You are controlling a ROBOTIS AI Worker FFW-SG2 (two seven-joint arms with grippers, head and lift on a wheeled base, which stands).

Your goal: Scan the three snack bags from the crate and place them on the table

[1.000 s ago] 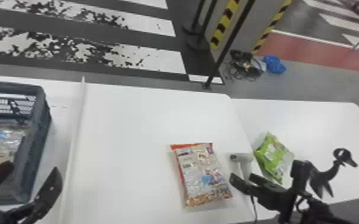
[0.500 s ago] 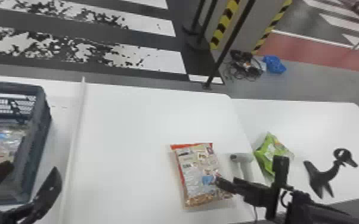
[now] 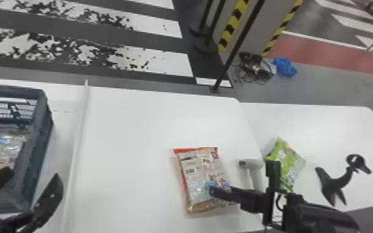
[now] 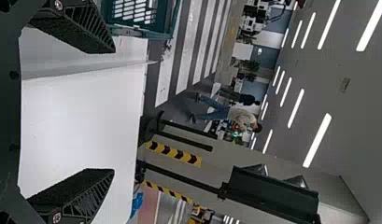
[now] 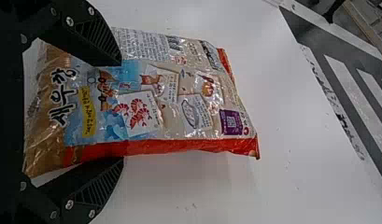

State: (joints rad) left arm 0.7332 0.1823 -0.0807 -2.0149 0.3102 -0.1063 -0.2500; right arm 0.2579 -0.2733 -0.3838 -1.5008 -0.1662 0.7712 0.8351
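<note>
Basically, at your far left the dark blue-grey plastic crate [image 3: 35,148] holds a glossy, pale, printed snack bag [image 3: 1,151]. Your left end effector [image 3: 31,176] is near the crate, its two black fingers spread wide with nothing between them. Next to it, a raised white strip [image 3: 79,124] runs along the white tabletop [image 3: 139,130]. Farther right you've got the red-edged, beige-and-blue snack bag [image 3: 201,173] lying flat. Your right end effector [image 3: 223,194] is at that bag, its fingers wide apart: one overlaps the printed face, the other is by the red edge; you can't tell whether either touches. Just beside the bag, you'll find the light-grey handheld scanner [image 3: 252,164]. Past it lies the shiny green snack bag [image 3: 288,164], and farthest right, the curved black stand [image 3: 339,186].
</note>
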